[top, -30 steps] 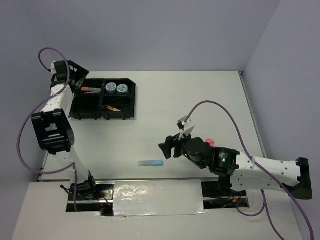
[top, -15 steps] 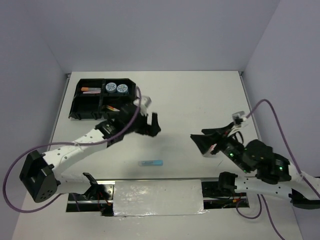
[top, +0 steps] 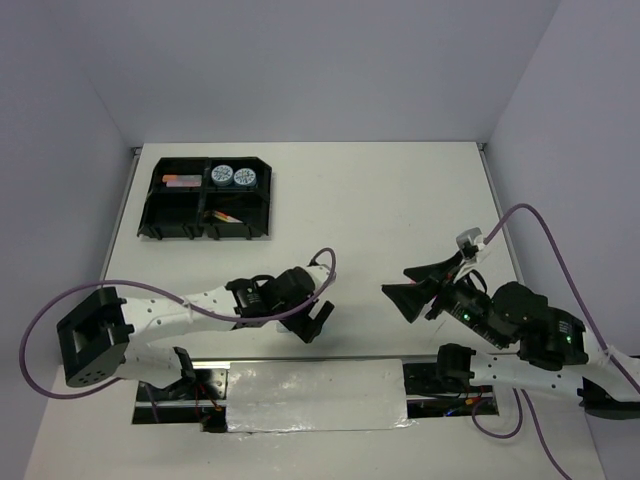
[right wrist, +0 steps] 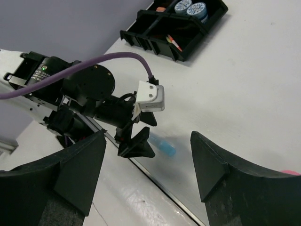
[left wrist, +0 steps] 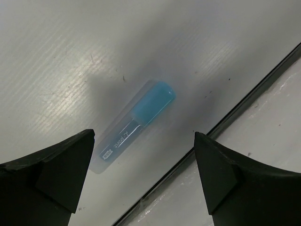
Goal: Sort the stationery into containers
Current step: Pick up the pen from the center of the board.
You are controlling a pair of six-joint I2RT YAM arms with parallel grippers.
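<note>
A blue highlighter (left wrist: 136, 123) lies flat on the white table close to the near edge, seen again in the right wrist view (right wrist: 162, 146). My left gripper (left wrist: 144, 137) hangs open right above it, one finger on either side, touching nothing. From above the left gripper (top: 317, 320) hides the highlighter. My right gripper (top: 406, 285) is open and empty, off to the right and aimed left. The black tray (top: 263, 198) at the back left holds two tape rolls (top: 233, 177), an orange highlighter (top: 180, 180) and thin pens (top: 226, 216).
A silvery taped strip (top: 315, 395) runs along the near edge, just in front of the highlighter. A pink sliver (right wrist: 289, 173) peeks out past my right finger. Both arms' cables loop over the table.
My left arm has swung from the tray down to the near edge and now hovers over the blue highlighter. My right arm has pulled back to the right.
</note>
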